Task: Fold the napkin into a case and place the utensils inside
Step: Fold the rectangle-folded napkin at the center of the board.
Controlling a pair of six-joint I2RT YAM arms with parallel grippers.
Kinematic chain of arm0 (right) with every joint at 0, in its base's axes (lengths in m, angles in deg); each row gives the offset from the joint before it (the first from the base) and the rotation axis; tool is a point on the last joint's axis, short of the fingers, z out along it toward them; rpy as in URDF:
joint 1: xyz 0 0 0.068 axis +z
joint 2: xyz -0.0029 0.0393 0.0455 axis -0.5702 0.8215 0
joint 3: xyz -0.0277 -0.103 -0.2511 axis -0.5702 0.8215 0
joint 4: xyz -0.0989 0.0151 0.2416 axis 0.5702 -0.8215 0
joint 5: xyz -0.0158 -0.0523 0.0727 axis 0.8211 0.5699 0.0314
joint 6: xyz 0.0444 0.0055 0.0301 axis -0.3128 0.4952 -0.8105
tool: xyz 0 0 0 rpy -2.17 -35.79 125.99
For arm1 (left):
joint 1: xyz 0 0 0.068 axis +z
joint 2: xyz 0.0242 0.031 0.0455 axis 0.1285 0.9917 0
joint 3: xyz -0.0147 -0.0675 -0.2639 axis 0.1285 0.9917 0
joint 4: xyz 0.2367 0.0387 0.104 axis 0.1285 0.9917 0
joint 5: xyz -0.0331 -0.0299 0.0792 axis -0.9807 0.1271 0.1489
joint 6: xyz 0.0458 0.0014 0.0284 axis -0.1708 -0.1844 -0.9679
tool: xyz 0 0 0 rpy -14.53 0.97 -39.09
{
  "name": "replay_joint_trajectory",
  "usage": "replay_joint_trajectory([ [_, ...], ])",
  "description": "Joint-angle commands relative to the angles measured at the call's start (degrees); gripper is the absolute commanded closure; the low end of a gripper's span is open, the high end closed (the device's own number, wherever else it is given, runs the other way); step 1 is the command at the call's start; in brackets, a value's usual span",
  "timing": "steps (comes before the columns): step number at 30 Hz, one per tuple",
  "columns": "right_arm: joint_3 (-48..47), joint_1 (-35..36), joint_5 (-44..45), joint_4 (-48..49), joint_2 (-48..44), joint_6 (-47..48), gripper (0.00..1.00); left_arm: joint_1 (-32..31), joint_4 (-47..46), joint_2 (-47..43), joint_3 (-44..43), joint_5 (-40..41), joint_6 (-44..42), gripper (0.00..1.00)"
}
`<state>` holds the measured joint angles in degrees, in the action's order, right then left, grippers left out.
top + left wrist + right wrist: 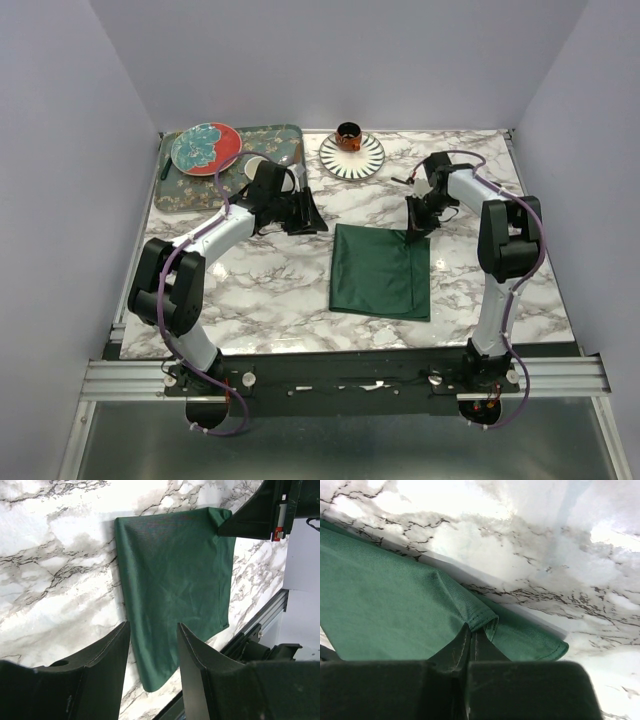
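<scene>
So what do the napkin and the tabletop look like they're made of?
The napkin looks like dark green woven cloth with a faint sheen: fine weave, stitched hem, soft folds. The tabletop looks like glossy white grey-veined marble, possibly printed laminate; cannot tell.

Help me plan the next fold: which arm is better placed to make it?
Right. The right tool is shut on the napkin at its far right corner. The left tool stands open, off the napkin, further left.

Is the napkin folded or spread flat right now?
Folded: the napkin shows two cloth layers at the corner pinched by the right gripper; overall it lies roughly square.
</scene>
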<state>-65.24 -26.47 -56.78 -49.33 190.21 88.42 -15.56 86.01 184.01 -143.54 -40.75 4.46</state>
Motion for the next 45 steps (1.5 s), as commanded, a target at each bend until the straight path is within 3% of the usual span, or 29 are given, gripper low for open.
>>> replay_joint_trajectory([
  [1,-1.0,0.4,3.0,-2.0,-1.9,1.1,0.82,0.3,-1.1,0.5,0.6,-1.4,0.3,0.49],
  [3,-0.7,0.4,3.0,-2.6,-2.3,1.1,0.72,0.3,-0.9,0.5,0.7,-1.4,0.3,0.49],
  [8,0.7,0.4,4.1,-2.7,-3.8,1.0,0.67,0.3,-1.4,0.3,1.2,-1.5,0.5,0.49],
  [24,0.3,0.4,5.5,-1.9,-0.5,1.1,0.59,0.4,-1.4,0.9,1.2,-1.4,0.7,0.49],
  [38,0.3,1.3,3.7,-1.0,1.3,0.6,0.64,0.8,-1.6,1.3,1.5,-1.7,0.9,0.49],
  [45,0.1,1.5,3.1,-1.6,0.9,0.4,0.81,0.9,-1.9,1.6,1.7,-1.7,1.0,0.49],
])
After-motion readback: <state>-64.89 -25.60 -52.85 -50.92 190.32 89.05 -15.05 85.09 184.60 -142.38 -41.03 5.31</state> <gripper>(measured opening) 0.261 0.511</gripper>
